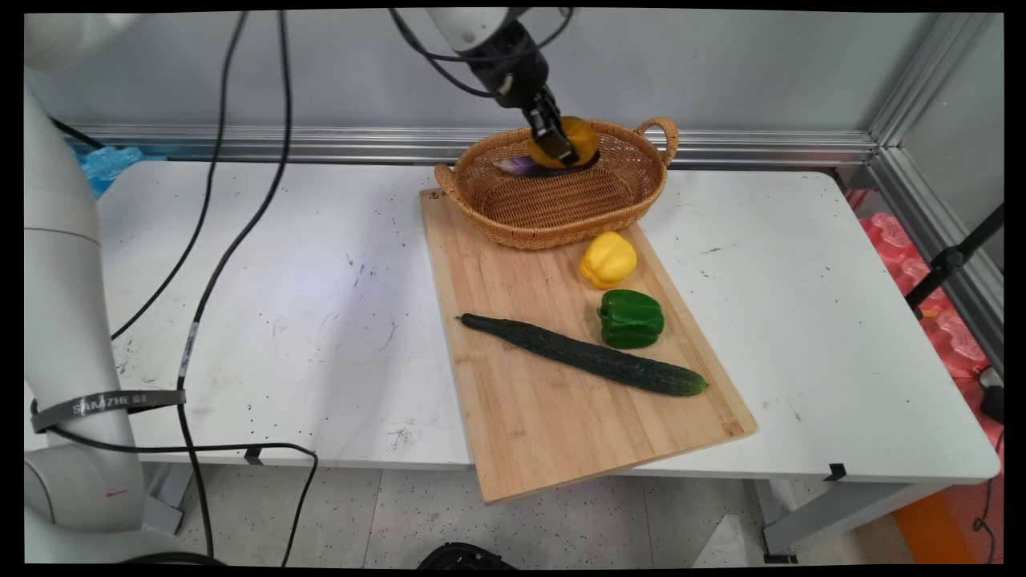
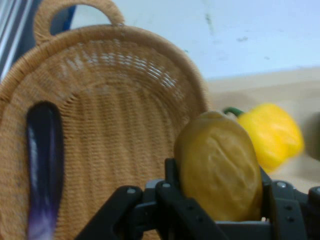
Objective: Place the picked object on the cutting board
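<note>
My gripper (image 1: 561,147) hangs over the far side of the wicker basket (image 1: 609,204), shut on a golden-brown bread roll (image 1: 579,136). In the hand view the bread roll (image 2: 220,167) sits between the two black fingers (image 2: 172,182), above the basket (image 2: 125,100). A purple eggplant (image 1: 517,166) lies in the basket along its far wall; the hand view shows the eggplant (image 2: 44,165) at the left. The basket stands on the far end of a wooden cutting board (image 1: 521,385).
On the board in front of the basket lie a yellow bell pepper (image 1: 608,259), a green bell pepper (image 1: 631,318) and a long cucumber (image 1: 585,355). The yellow pepper (image 2: 272,132) shows in the hand view. Black cables hang at the left. The board's near end overhangs the table edge.
</note>
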